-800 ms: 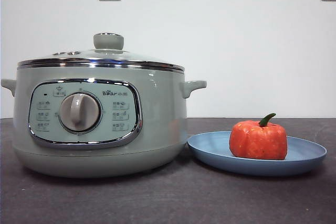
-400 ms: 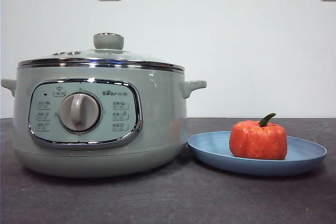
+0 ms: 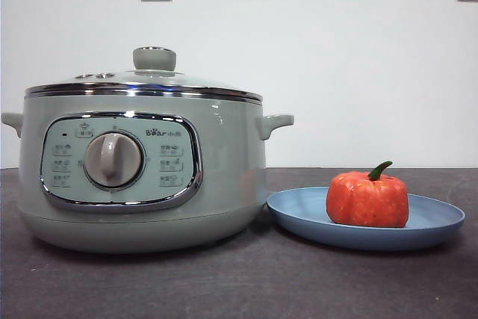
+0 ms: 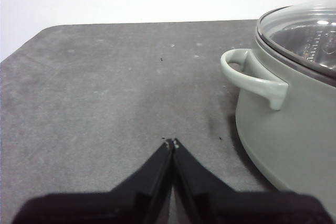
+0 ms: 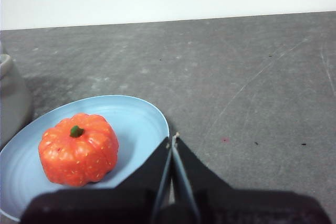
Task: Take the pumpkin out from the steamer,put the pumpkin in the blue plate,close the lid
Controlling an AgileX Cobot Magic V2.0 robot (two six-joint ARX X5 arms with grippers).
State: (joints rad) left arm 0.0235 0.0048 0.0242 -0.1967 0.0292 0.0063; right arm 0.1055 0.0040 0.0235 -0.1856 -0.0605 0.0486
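Hands: left hand (image 4: 172, 142) and right hand (image 5: 172, 139) are both sitting closed, empty.
Pumpkin (image 3: 367, 199): resting on the blue plate (image 3: 437, 222) beside the steamer (image 3: 224, 177).
Lid (image 3: 149, 80): sitting on the steamer; nothing appears left.

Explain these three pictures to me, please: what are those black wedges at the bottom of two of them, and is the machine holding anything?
This is a two-armed robot at a table. One picture looks level across the table: a pale green steamer with its glass lid on, and beside it a blue plate carrying a small toy pumpkin. The other two come from cameras on the wrists. The black wedges are each arm's pincer. The left pincer hangs over bare table next to the steamer's side handle. The right pincer is near the plate's edge, apart from the pumpkin. Both are shut and hold nothing.
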